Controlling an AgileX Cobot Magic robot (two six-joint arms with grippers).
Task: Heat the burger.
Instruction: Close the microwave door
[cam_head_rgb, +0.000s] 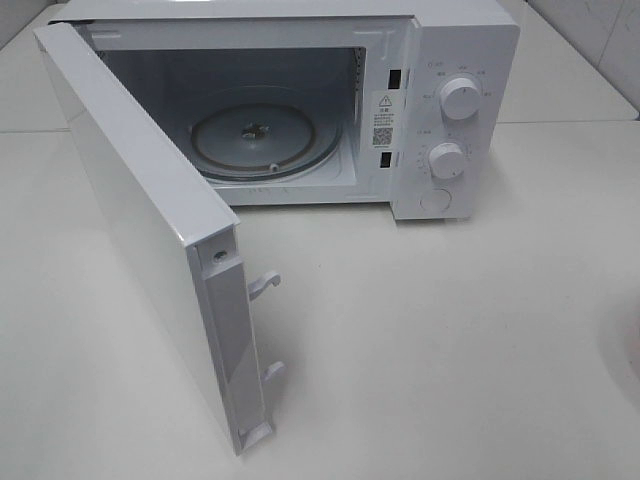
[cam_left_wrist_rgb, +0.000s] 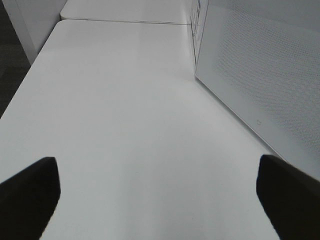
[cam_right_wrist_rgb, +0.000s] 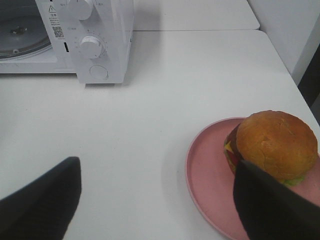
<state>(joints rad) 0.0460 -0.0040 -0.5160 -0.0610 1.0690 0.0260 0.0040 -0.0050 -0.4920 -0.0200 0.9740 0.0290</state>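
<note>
The burger (cam_right_wrist_rgb: 275, 142), with a golden-brown bun and a bit of cheese, tomato and lettuce showing at its side, sits on a round pink plate (cam_right_wrist_rgb: 207, 175) in the right wrist view. My right gripper (cam_right_wrist_rgb: 157, 205) is open just above the table, one finger (cam_right_wrist_rgb: 272, 205) overlapping the burger's near side, the other finger (cam_right_wrist_rgb: 40, 200) far off over bare table. The left gripper (cam_left_wrist_rgb: 157, 200) is wide open and empty over the white table, beside the microwave door (cam_left_wrist_rgb: 265, 75). Neither gripper shows in the exterior high view.
The white microwave (cam_head_rgb: 460, 60) stands at the back with its door (cam_head_rgb: 130, 230) swung wide open toward the front left. Its glass turntable (cam_head_rgb: 265, 135) carries nothing. Two knobs (cam_head_rgb: 460, 98) sit on the control panel. The white table (cam_head_rgb: 420, 350) stretches in front.
</note>
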